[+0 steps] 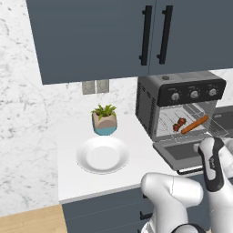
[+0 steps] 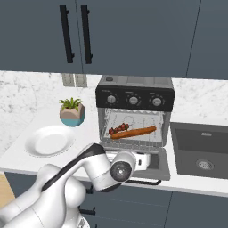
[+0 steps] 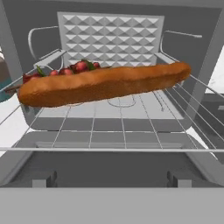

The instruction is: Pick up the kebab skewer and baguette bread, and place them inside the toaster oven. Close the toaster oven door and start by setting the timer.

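Hand view: looking straight into the boxy black and dark-grey toaster oven point(image 3: 109, 26).

Nearest, in the right base view: white two-finger gripper point(image 2: 143, 161), low over the open door. Fingers spread wide apart, holding nothing.

Right under it: flat dark-framed toaster oven door point(image 2: 156, 165) with a glass window, dropped all the way down. Thin bar handle point(image 2: 144, 181) along its front edge, out past the edge of the white counter point(image 1: 77, 182).

Next, inside the oven: silver wire rack point(image 3: 122, 122).

Lying on that rack, at the front: long orange-brown baguette bread point(image 3: 105, 83) with round ends, set across the oven, right end a bit higher in the hand view.

Just behind the bread, toward the left: short kebab skewer point(image 3: 65, 71) with little dark red meat chunks, also on the rack, partly hidden by the bread. Too close together to tell if touching.

Above the opening: three round knobs point(image 2: 132, 100) in a row.

Off to the left on the counter, well apart from the oven: round white plate point(image 1: 102, 154), nothing on it.

Behind the plate: small green plant in a tan and blue pot point(image 1: 104, 119).

To the right of the oven: dark grey sink point(image 2: 202, 151).

Farthest back: white marble wall point(image 1: 22, 113), and dark blue cabinets point(image 1: 91, 36) with black handles up high.
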{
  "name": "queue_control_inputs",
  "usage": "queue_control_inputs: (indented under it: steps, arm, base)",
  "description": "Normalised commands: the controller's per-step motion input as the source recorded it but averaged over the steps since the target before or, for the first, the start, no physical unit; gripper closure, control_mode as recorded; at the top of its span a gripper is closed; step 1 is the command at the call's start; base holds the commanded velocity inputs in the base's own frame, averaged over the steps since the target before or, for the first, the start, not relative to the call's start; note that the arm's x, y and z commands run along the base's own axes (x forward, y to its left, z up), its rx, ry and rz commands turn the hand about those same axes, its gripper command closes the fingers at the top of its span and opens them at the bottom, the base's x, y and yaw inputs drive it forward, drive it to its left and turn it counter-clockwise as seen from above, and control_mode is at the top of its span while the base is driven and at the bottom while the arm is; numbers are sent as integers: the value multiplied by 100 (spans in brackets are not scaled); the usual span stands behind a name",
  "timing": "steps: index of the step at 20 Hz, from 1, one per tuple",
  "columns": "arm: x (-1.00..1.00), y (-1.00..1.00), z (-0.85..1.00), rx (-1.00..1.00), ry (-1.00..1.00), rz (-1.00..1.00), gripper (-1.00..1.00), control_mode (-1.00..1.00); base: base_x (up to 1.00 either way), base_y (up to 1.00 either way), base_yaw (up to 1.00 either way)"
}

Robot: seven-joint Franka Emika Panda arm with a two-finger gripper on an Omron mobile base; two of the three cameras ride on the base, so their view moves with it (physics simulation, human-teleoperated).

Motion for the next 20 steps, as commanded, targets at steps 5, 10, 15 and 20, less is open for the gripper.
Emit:
queue_control_inputs:
  steps: [5, 10, 15, 20]
  arm:
    - [18, 0, 4, 0, 0, 0, -100, -100]
    - [4, 0, 0, 0, 0, 0, -100, -100]
    - [1, 0, 0, 0, 0, 0, -100, -100]
    - [12, 0, 1, 0, 0, 0, -100, -100]
  base:
    - [0, 0, 0]
    - [0, 0, 0]
    - [0, 0, 0]
    - [0, 0, 0]
